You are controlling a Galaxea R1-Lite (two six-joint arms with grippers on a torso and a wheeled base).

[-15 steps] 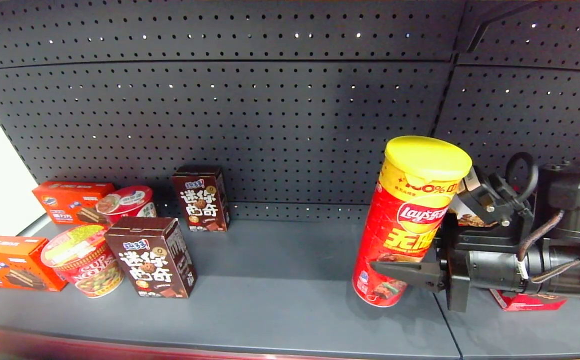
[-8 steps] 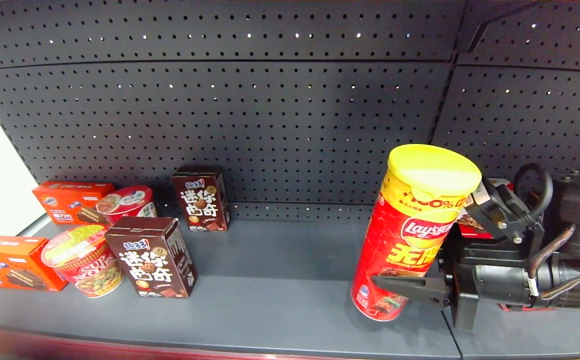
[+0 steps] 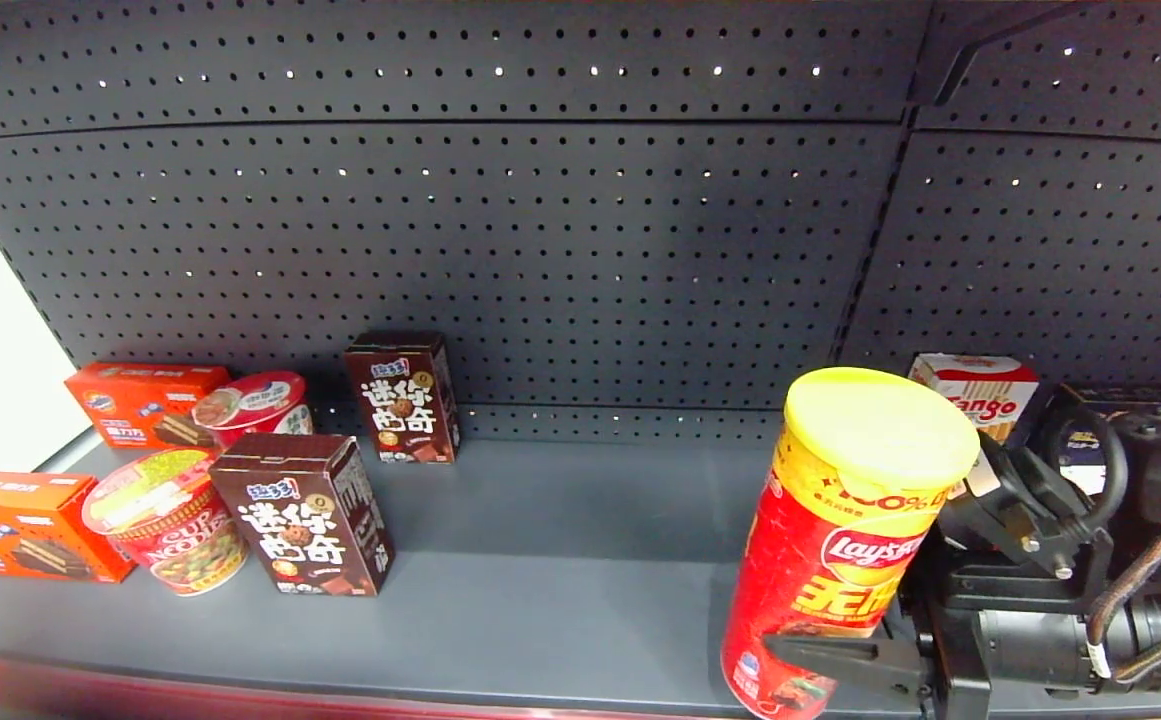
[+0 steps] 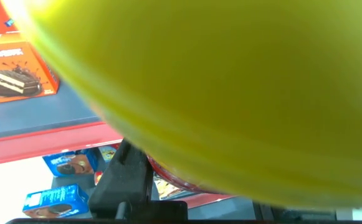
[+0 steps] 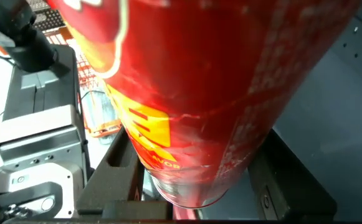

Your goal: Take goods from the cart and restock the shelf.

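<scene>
My right hand (image 3: 845, 655) is clamped low on the red body of the chips can (image 3: 845, 540), with one finger across the front face and the other behind it, the jaws spread just to the can's width. From my right wrist, the can (image 5: 218, 93) sits between both fingers (image 5: 115, 180). It leans a little, yellow lid up, at the front edge of the shelf (image 3: 560, 590) toward the right end. I cannot tell whether its base touches the board. Just behind it, against the perforated back panel (image 3: 540, 250), stands a white and red wafer box (image 3: 980, 395), near the lid but apart from it. The left end is crowded: two brown biscuit boxes (image 3: 300, 515), two noodle cups (image 3: 168, 520) and two orange boxes (image 3: 25, 525), set from the back panel out to the front edge. Between the brown boxes and my can the board lies bare from back to front, down to the red strip (image 3: 240, 695) along the front edge.
</scene>
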